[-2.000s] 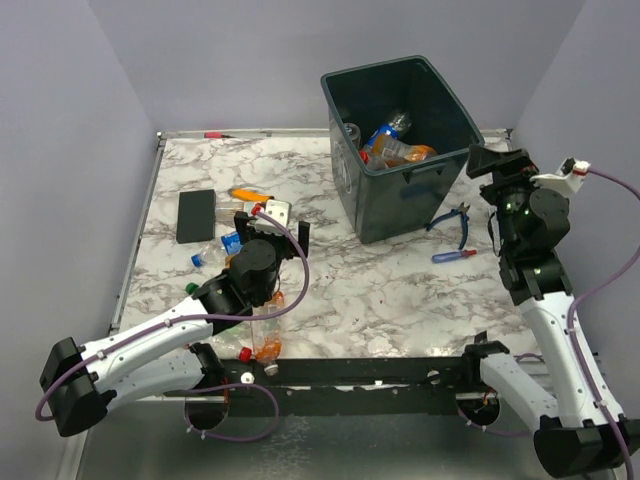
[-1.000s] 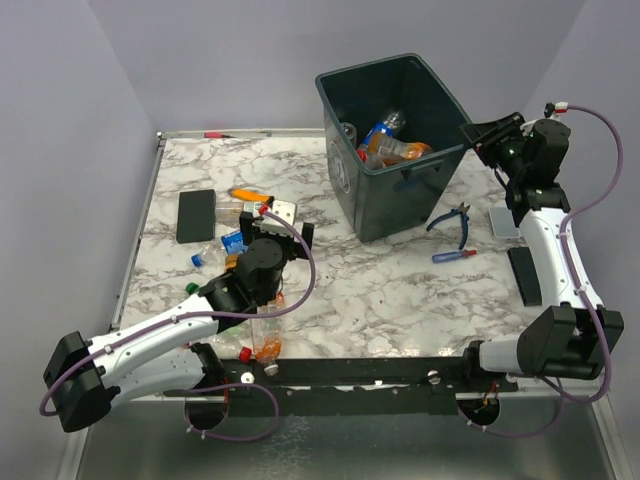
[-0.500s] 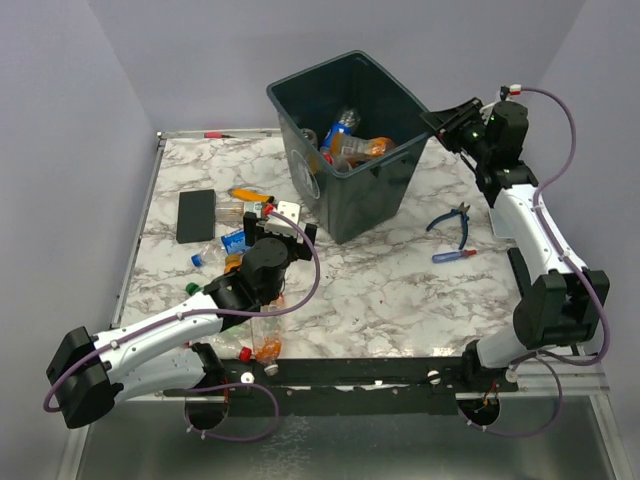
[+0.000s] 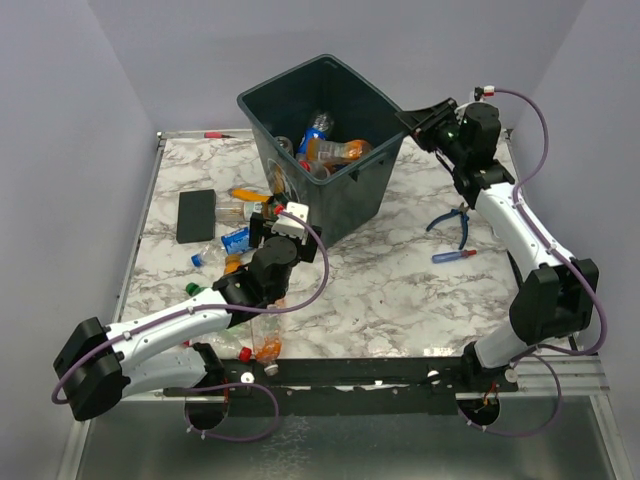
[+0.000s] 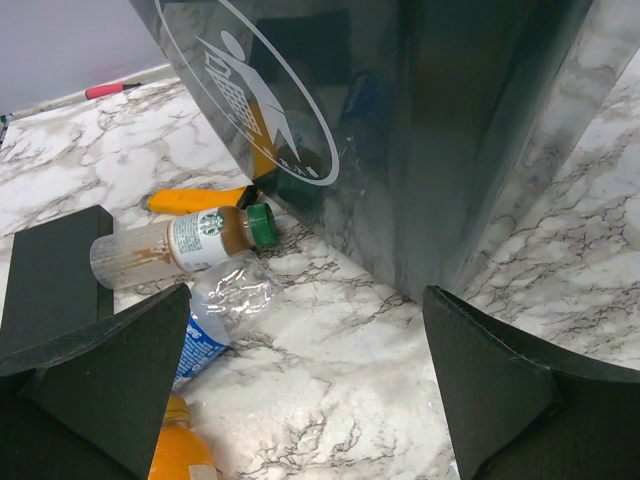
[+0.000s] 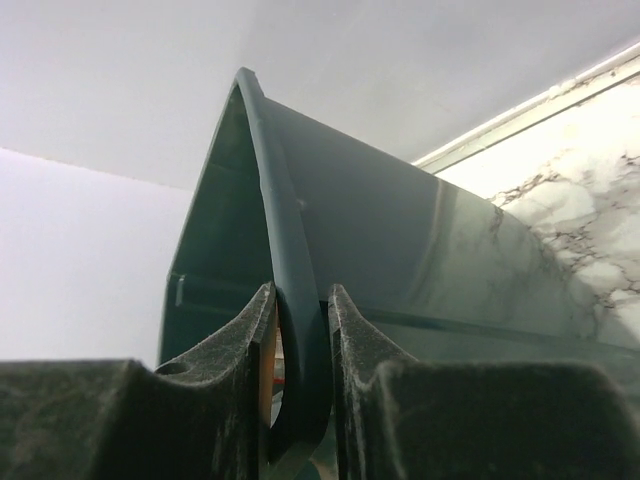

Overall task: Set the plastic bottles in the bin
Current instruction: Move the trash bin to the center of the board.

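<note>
Pinching the rim of the dark green bin (image 4: pixel 345 205), your right gripper (image 4: pixel 408 120) is clamped on it, while your left gripper (image 5: pixel 307 295) hangs wide apart over loose plastic bottles (image 5: pixel 235 290) lying just beside the bin.

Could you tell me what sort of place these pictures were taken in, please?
Probably a robotics lab test cell: a marble-patterned table fenced by plain walls, two robot arms bolted at its near edge, and a bin with plastic bottles scattered beside it.

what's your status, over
Right end effector shut on bin rim. Left end effector open, empty, beside bin. Several plastic bottles loose on table, some in bin. Pliers lie right of bin.
</note>
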Available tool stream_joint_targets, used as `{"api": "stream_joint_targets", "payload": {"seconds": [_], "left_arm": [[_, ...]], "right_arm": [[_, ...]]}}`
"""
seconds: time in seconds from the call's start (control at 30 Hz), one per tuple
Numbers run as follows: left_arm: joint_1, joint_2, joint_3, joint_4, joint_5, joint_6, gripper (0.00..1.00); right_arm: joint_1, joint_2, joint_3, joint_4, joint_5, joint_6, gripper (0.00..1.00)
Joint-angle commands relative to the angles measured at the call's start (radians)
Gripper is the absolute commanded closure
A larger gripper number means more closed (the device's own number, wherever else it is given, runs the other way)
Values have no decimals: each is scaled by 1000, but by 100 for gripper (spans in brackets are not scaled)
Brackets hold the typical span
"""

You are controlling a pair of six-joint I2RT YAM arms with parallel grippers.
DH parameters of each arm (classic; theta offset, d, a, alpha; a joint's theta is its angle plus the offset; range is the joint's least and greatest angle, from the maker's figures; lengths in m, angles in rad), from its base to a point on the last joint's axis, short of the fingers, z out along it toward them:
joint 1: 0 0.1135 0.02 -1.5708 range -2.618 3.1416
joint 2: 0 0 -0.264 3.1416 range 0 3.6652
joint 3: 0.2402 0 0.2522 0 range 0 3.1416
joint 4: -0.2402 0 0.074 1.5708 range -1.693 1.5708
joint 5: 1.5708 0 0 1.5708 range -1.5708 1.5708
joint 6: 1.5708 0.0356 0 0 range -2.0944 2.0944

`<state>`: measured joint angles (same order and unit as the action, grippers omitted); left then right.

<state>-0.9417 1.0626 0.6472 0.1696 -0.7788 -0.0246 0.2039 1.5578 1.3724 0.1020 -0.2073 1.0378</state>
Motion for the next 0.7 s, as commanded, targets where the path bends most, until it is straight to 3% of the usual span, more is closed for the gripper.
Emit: {"api": "stream_joint_targets", "payload": {"seconds": [0.0, 0.27, 0.67], "left_arm": [[5, 6, 19, 1, -36, 5, 1], [7, -15, 18, 3, -29, 8, 1], [6, -39, 17, -3, -9, -8, 1]], "right_arm": [[-1, 24, 89, -36, 114, -124, 99], [-12, 120, 319, -191, 183, -438, 99], [-140, 330, 510, -297, 0, -390, 99]]}}
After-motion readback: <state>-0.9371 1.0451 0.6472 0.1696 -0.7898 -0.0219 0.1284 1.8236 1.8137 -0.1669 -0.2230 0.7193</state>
